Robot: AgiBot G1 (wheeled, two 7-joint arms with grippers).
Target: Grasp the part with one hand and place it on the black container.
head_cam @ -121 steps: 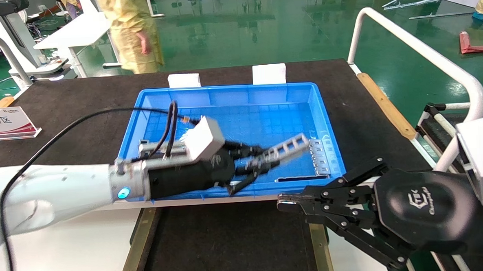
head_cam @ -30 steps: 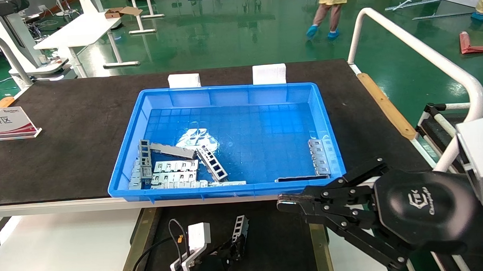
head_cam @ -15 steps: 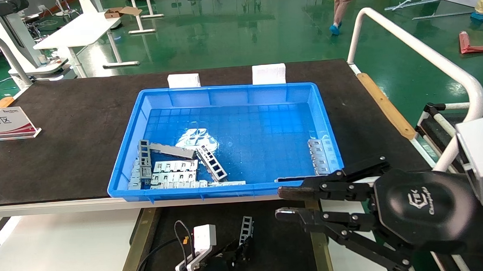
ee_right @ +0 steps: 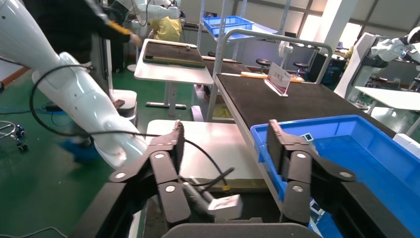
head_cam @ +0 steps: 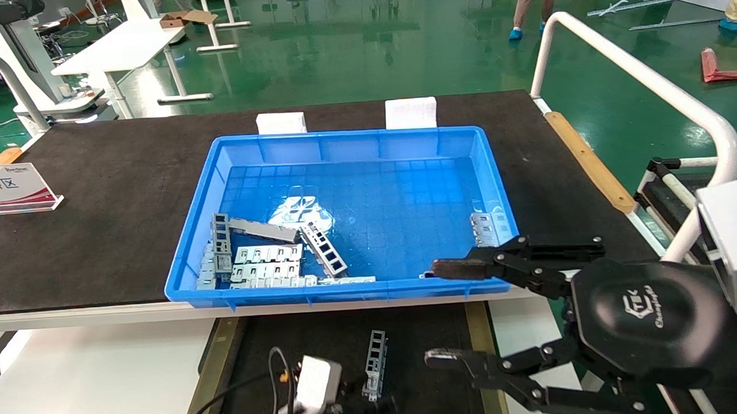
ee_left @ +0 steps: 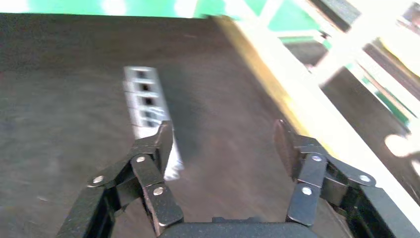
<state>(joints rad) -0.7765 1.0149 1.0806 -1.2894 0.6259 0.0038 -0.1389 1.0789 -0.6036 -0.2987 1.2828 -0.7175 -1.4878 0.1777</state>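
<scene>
My left claw (ee_left: pixel 220 141) is spread wide now, and the part (head_cam: pixel 374 363) lies free on the dark floor of the black container (head_cam: pixel 424 335), near the bottom edge of my head view. Half a second ago I was still holding it down there; the fingers have since let go, and in my left wrist view the part (ee_left: pixel 147 106) sits just beyond one fingertip, flat on the matte surface with nothing gripping it. I judge the placing done, so what remains for this arm is to draw clear without nudging it.

My right claw (head_cam: pixel 438 313) hangs at the right, near the front of the blue bin (head_cam: pixel 360 291), and it too has opened: its fingers were almost together a second ago and now stand far apart. It holds nothing.

The part is a slim silver-grey metal channel, ladder-like, with a row of rectangular cutouts. The container floor looks dull and slightly rough, bordered by brass-coloured rails (head_cam: pixel 211 369). The bin on the table (head_cam: pixel 94 181) is glossy plastic with a gridded floor, and more brackets (head_cam: pixel 265 255) lie heaped in its near left corner.
</scene>
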